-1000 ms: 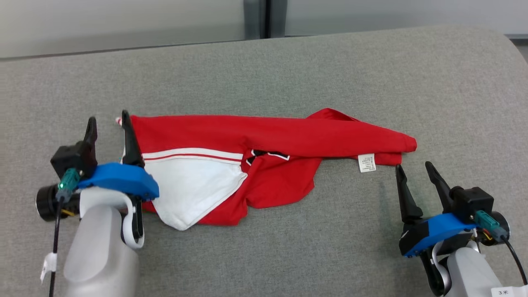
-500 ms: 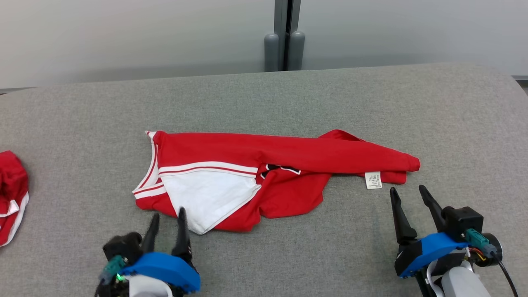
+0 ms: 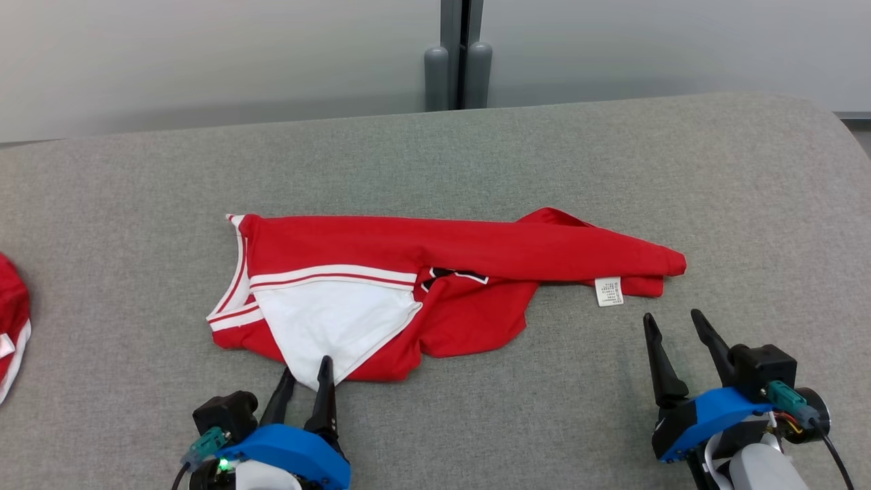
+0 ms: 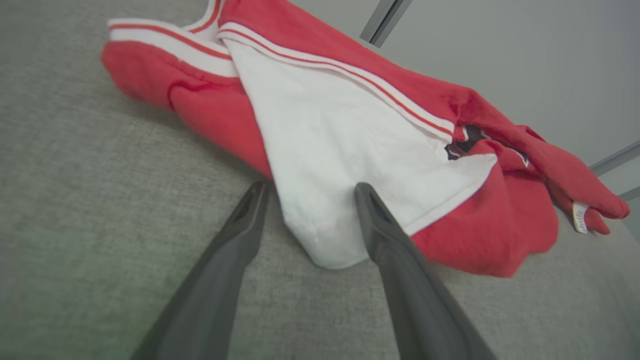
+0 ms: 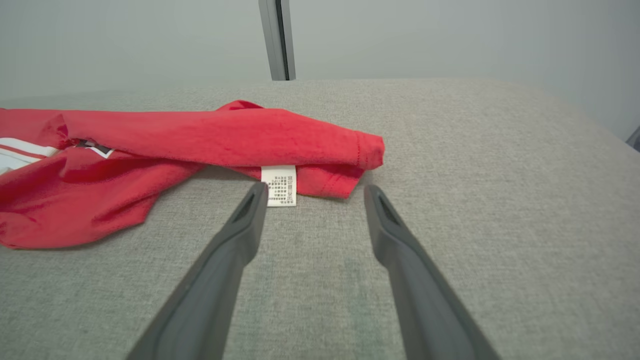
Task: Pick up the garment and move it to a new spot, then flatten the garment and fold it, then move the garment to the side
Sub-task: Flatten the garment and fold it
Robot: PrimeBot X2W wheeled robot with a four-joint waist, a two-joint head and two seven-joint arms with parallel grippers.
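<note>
**Both grippers released, red jersey loose on the pad**

You had the red jersey (image 3: 435, 252) lying mid-surface on the grey padded surface (image 3: 476, 150), stretched sideways in a long, half-folded bundle. Not flat. Its white panel (image 3: 333, 320) with striped trim faced up at the robot's left end and came to a point on the near side. The red end with the care label (image 3: 609, 291) ran out towards the robot's right.

Your left gripper (image 3: 307, 366) sat low at the near edge, jaws spread, nothing grasped. In the left wrist view the gripper (image 4: 311, 186) had the pointed tip of the white panel (image 4: 350, 150) between its two fingers; contact with the cloth could not be told.

Your right gripper (image 3: 671, 315) was also spread wide and empty, on the near side of the jersey's right end, close but apart from it. In the right wrist view that gripper (image 5: 315, 187) pointed at the care label (image 5: 279, 185), which lay just past the tip of the finger on that view's left, with the red hem (image 5: 330, 187) between the fingertips further on.

A second red garment (image 3: 10, 320) poked in at the far left edge, well apart from the jersey. A grey post (image 3: 457, 61) stood behind the surface.
</note>
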